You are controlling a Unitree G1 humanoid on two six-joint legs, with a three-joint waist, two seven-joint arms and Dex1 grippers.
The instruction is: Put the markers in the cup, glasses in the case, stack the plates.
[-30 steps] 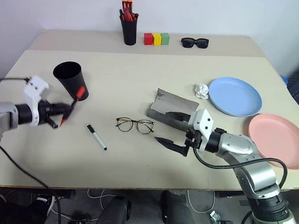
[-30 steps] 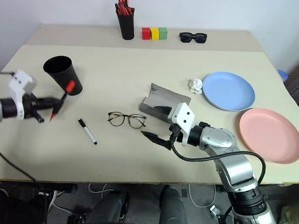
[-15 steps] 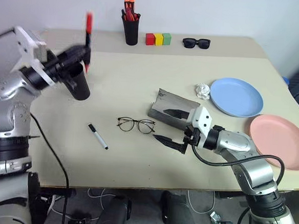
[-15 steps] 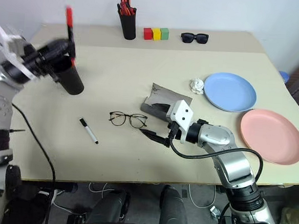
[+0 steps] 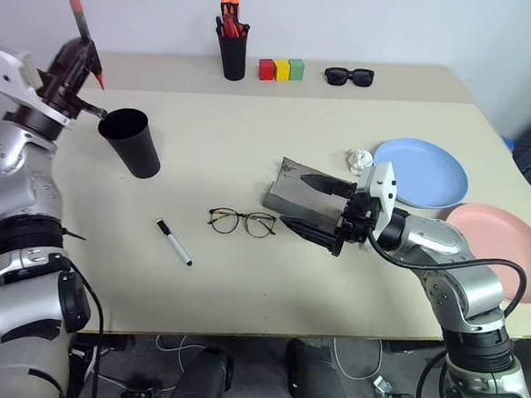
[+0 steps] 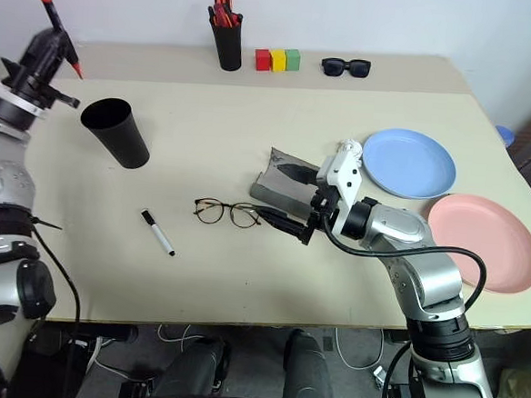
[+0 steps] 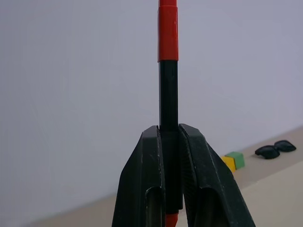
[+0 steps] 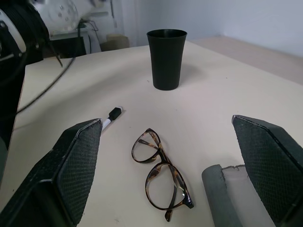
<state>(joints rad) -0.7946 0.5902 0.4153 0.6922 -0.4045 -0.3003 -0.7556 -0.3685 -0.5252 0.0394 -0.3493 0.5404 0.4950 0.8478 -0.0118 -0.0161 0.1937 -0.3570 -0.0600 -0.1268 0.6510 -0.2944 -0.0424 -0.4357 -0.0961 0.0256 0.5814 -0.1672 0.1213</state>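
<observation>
Markers first: the red-topped marker (image 5: 82, 9) is clamped in the left gripper (image 5: 78, 57), raised above the desk's (image 5: 242, 279) left edge, its long axis near upright, red end up and tilted slightly leftward, not yet over the cup (image 5: 129, 141). That cup stands just right of the gripper, near the left edge, and I cannot see anything inside it. The black marker (image 5: 173, 243) lies flat toward the front left, well apart from the cup, long axis running diagonally, black cap toward the far left and white body toward the front edge. Near the desk's middle the glasses (image 5: 241, 222) rest lenses-down, arms folded, frame running left to right, outside the case (image 5: 295, 193), which lies open just to their right. The right gripper (image 5: 318, 207) hovers at the case with jaws spread wide and holding nothing, pointing leftward toward the glasses. Near the right edge the blue plate (image 5: 420, 172) and pink plate (image 5: 504, 248) lie side by side, unstacked. By my judgement no part of the task is finished: one marker is on its way, and the other marker, the glasses and the plates all remain.
</observation>
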